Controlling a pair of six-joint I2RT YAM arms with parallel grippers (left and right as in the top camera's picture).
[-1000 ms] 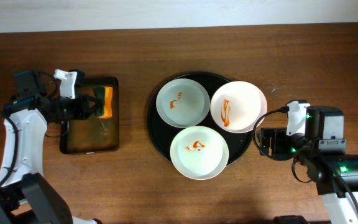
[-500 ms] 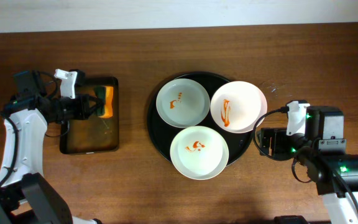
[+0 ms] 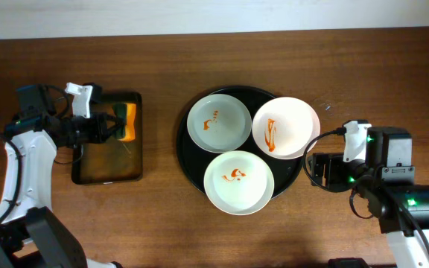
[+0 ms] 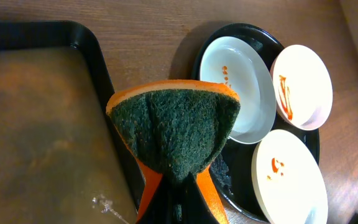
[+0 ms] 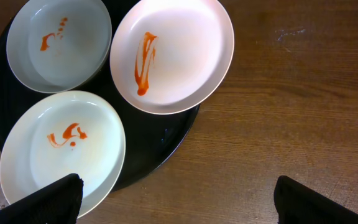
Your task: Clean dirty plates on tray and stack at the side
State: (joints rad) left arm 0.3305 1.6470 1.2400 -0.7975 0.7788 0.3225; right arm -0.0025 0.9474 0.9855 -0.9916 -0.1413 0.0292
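Three white plates smeared with red sauce sit on a round black tray: one at the back left, one at the back right, one at the front. They also show in the right wrist view: back left, back right, front. My left gripper is shut on an orange and green sponge, held above the right edge of a rectangular black tray. My right gripper is open and empty, just right of the round tray.
The rectangular tray holds a film of brownish water. Bare wooden table lies to the right of the round tray and along the back.
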